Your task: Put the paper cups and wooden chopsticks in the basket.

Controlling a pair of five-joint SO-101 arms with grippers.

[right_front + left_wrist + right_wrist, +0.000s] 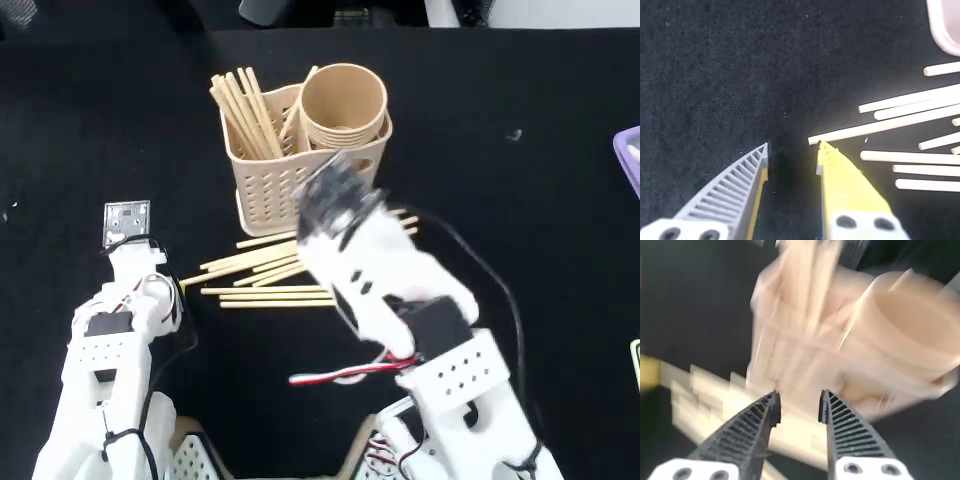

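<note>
Right claw (799,402) hangs open, empty, before the basket (268,195) — paper cups (343,100) stacked inside, loose chopsticks (262,280) on the tabletop (500,200); left claw (792,147), also open, sits by their tips. A low sweep could topple the basket.

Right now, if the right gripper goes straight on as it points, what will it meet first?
Most likely the front wall of the basket, just behind the loose chopsticks; depth is unclear.
</note>
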